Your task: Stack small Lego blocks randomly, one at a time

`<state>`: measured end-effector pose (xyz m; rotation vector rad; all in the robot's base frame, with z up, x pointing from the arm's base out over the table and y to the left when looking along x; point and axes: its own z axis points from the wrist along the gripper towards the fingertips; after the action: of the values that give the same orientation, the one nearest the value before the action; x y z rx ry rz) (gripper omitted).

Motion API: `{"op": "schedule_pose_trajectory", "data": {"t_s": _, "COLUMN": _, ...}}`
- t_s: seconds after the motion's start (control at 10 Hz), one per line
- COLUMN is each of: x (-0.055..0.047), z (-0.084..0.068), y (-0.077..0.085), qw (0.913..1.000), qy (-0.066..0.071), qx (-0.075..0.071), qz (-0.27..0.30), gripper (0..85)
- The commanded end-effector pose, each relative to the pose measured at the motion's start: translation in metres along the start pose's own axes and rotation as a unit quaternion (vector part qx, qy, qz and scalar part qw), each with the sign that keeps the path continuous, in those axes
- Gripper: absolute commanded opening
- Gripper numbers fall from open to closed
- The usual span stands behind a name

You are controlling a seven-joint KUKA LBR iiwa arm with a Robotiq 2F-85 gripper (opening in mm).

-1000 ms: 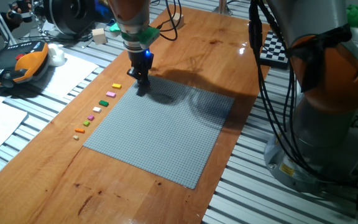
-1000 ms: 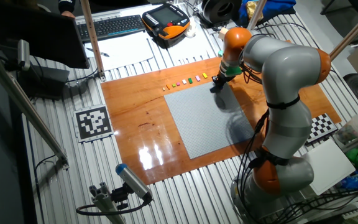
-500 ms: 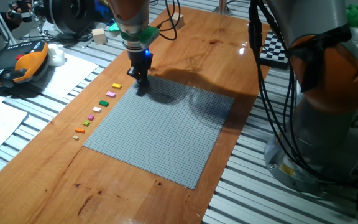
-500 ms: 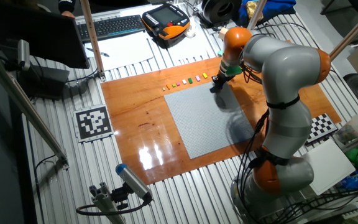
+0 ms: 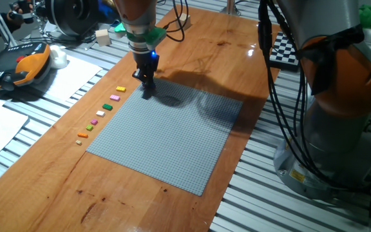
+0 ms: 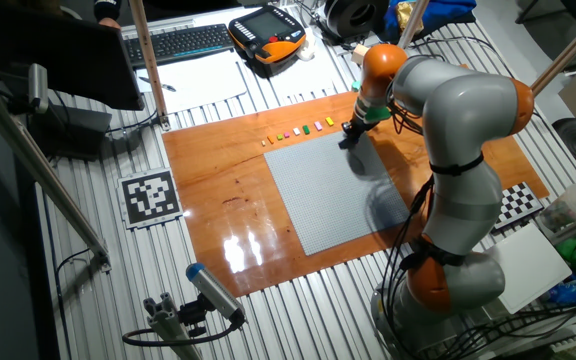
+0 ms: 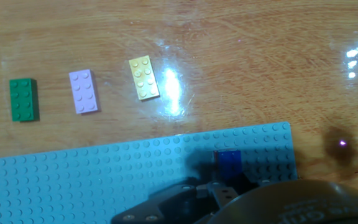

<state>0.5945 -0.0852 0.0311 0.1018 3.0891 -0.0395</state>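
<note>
My gripper (image 5: 146,93) stands upright at the far left corner of the grey baseplate (image 5: 166,138), its tips down on the studs. The hand view shows its dark fingers (image 7: 197,190) closed around a small blue Lego block (image 7: 229,163) that sits near the plate's corner (image 7: 92,180). A row of loose Lego blocks lies on the wood beside the plate: yellow (image 7: 144,78), pink (image 7: 82,91), green (image 7: 23,99), then others down to a small tan one (image 5: 82,135). In the other fixed view the gripper (image 6: 347,140) is at the plate's top right corner, next to that row (image 6: 298,130).
A wooden cube (image 5: 103,36) and an orange teach pendant (image 5: 18,64) lie beyond the table's left edge, with white paper (image 5: 5,122) there too. A checkerboard (image 5: 282,48) lies at the far right. The robot's base (image 5: 340,129) stands to the right of the board.
</note>
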Motion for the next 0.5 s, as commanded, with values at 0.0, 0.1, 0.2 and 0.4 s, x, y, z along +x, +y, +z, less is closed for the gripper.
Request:
{"op": "schedule_pose_trajectory", "data": {"t_s": 0.0, "x": 0.0005, "z": 0.0010, "y": 0.0017, "qw": 1.0000, "qy": 0.000, "qx": -0.001, "qz": 0.000, "gripper": 0.0}}
{"op": "schedule_pose_trajectory", "data": {"t_s": 0.1, "x": 0.0002, "z": 0.0012, "y": 0.0019, "qw": 1.0000, "qy": -0.001, "qx": -0.001, "qz": 0.001, "gripper": 0.0}}
{"op": "schedule_pose_trajectory", "data": {"t_s": 0.2, "x": -0.0002, "z": 0.0018, "y": 0.0024, "qw": 1.0000, "qy": -0.001, "qx": -0.002, "qz": 0.001, "gripper": 0.0}}
{"op": "schedule_pose_trajectory", "data": {"t_s": 0.4, "x": -0.0011, "z": 0.0014, "y": 0.0036, "qw": 1.0000, "qy": -0.003, "qx": -0.002, "qz": 0.003, "gripper": 0.0}}
